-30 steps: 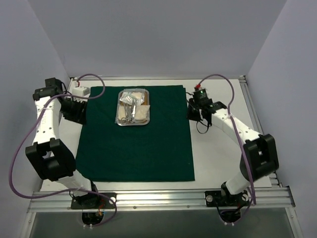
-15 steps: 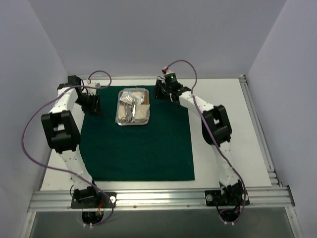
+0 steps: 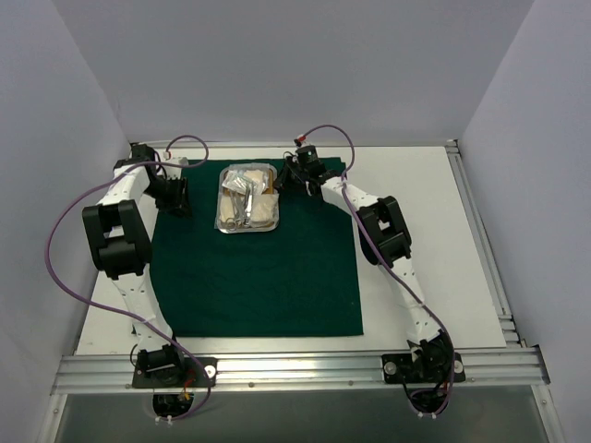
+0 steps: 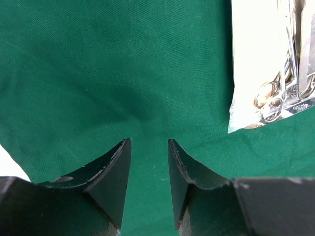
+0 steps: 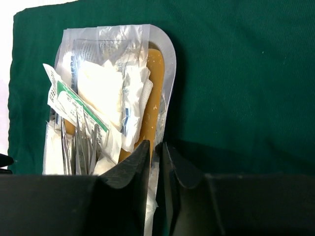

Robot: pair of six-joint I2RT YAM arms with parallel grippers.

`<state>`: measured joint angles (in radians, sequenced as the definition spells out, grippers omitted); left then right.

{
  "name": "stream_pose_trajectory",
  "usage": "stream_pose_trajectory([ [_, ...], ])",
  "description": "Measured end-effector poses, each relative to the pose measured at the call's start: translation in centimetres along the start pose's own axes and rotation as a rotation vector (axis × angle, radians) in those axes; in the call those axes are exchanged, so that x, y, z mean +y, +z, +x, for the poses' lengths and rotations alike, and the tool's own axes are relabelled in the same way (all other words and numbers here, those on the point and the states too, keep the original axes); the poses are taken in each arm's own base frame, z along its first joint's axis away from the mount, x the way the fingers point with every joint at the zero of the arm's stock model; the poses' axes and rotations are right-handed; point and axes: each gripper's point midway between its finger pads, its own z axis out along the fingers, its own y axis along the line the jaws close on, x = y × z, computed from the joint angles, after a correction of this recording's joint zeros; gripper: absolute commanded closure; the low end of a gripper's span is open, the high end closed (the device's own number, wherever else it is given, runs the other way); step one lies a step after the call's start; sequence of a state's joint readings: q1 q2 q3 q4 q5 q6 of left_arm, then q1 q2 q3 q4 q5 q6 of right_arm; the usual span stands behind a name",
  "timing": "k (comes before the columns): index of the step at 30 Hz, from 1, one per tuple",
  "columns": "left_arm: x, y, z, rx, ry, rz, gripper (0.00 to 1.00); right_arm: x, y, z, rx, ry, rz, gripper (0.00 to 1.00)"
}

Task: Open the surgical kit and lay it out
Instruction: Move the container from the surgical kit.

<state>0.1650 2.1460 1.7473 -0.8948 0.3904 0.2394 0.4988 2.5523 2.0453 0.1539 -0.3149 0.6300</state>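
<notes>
The surgical kit lies unwrapped: a dark green cloth (image 3: 259,277) is spread flat, and a steel tray (image 3: 247,232) stands at its far middle. White gauze pads (image 5: 101,88), clear packets (image 5: 74,105) and silver clamps (image 5: 81,147) fill the tray. My right gripper (image 5: 156,145) straddles the tray's right rim (image 5: 170,64), one finger inside and one outside, shut on it. My left gripper (image 4: 149,142) hovers open over bare cloth (image 4: 123,64) left of the tray (image 4: 246,73), with nothing between its fingers. Ring handles of the clamps (image 4: 268,98) show at the tray's end.
White tabletop (image 3: 425,240) borders the cloth on the right and a strip on the left. Grey walls close in on three sides. An aluminium rail (image 3: 295,369) runs along the near edge. Purple cables loop from both arms.
Both arms swung inward toward the tray. The right gripper moved from the cloth's right edge to the tray's right rim and its jaws narrowed there. The left gripper shifted to the cloth's far left.
</notes>
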Motion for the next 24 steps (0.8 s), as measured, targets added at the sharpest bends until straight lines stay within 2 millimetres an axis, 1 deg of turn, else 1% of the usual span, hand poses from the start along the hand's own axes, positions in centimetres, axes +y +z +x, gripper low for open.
stream_pose_trajectory([
  [2, 0.0, 0.0, -0.1, -0.003, 0.001, -0.001, 0.55, -0.1, 0.3, 0.0, -0.005, 0.014, -0.005, 0.96],
  [5, 0.1, 0.1, -0.3, -0.010, 0.004, -0.004, 0.55, 0.0, 0.7, 0.0, -0.014, 0.040, -0.028, 1.00],
  [9, 0.3, 0.1, -0.4, -0.016, 0.005, -0.010, 0.55, 0.3, 0.9, 0.0, -0.021, 0.051, -0.046, 1.00],
  [15, 1.0, 0.4, -0.3, -0.014, -0.003, -0.026, 0.55, 0.0, 0.9, 0.3, -0.025, 0.060, -0.069, 1.00],
  [19, 1.6, 0.6, -0.2, -0.014, -0.018, -0.046, 0.57, -0.1, -0.4, 1.1, -0.009, 0.050, -0.066, 1.00],
  [24, 2.5, 1.1, 0.0, -0.009, -0.042, -0.069, 0.58, -1.0, -3.0, 2.5, 0.043, 0.037, -0.053, 1.00],
])
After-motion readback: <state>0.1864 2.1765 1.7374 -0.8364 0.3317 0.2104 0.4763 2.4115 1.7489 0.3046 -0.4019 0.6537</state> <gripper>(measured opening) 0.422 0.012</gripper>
